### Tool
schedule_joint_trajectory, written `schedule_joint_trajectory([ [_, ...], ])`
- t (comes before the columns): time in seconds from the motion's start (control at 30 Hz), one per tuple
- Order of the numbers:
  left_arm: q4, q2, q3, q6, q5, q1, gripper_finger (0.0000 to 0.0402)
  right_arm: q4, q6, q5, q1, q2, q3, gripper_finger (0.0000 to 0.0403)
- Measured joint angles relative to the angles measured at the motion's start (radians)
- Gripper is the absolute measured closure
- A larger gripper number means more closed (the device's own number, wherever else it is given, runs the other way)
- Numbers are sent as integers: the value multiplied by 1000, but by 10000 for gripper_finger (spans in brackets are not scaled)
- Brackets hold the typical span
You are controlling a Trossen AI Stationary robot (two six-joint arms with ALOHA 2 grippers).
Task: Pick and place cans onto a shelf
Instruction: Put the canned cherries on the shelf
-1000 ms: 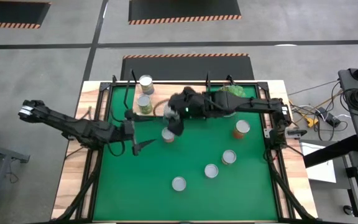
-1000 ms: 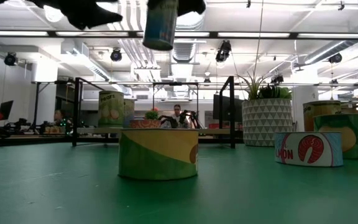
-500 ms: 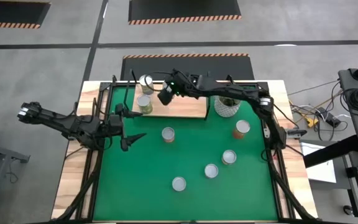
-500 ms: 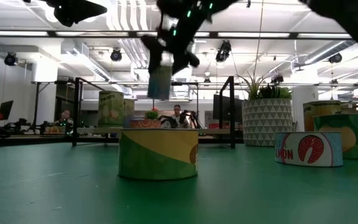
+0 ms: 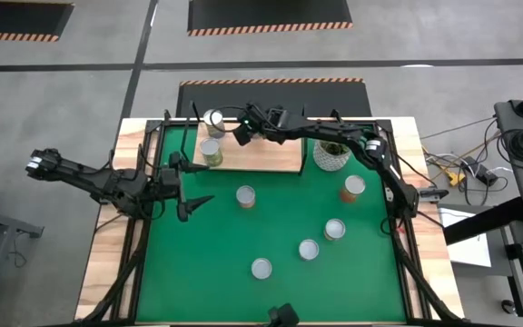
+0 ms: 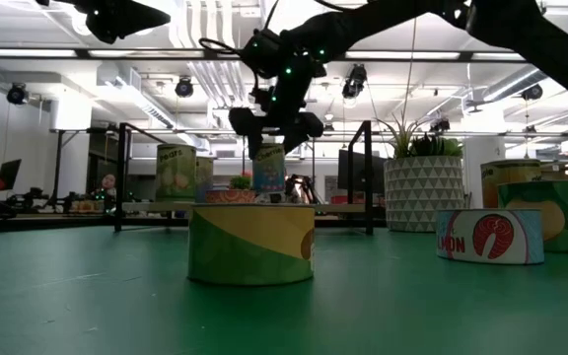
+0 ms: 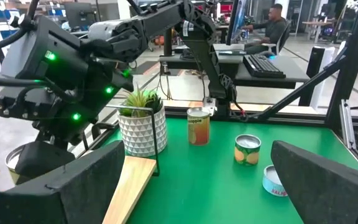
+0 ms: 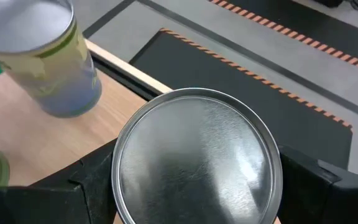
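I had the right gripper (image 5: 242, 134) reached out over the shelf (image 5: 271, 158), its jaws spread wide around a can (image 8: 197, 158) and clamped on its sides. In the right wrist view the silver lid filled the space between the two dark fingers (image 8: 98, 180). In the low view that held can (image 6: 269, 169) hung at the shelf's height; I could not tell whether it touched the board.

Two more cans stood on the left end of the shelf: one at the back corner (image 5: 213, 119), one in front of it (image 5: 211, 152). The held can was just beside the back one.

Five cans remained on the mat (image 5: 207, 263): one near the shelf's front edge (image 5: 245, 195), an orange one (image 5: 353, 188) right of it, and three nearer me (image 5: 334, 230) (image 5: 308, 249) (image 5: 261, 268). A potted plant (image 5: 331, 155) sat beside the shelf's right end.

The left gripper (image 5: 196, 205) waited over the mat's left side, jaws fully apart, holding nothing.
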Motion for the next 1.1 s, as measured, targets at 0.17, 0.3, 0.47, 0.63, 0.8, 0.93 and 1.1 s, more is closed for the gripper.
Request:
schedule_joint_trajectory([
  [0.17,0,0,0,0,0,0,15,13,14,-1,0,11,1,95],
  [0.3,0,0,0,0,0,0,15,33,18,-2,0,14,0,82],
  [0.47,1,0,0,-1,0,0,15,33,29,-6,0,14,0,55],
  [0.63,1,0,0,-1,0,0,15,36,27,-8,0,13,0,45],
  [0.8,1,0,0,-2,0,0,15,-9,-19,-12,2,-20,27,49],
  [0.93,1,0,0,-2,0,0,15,-109,-105,-74,2,-66,70,60],
  [1.1,-1,0,0,-10,0,0,15,-242,-237,-271,2,-101,76,102],
])
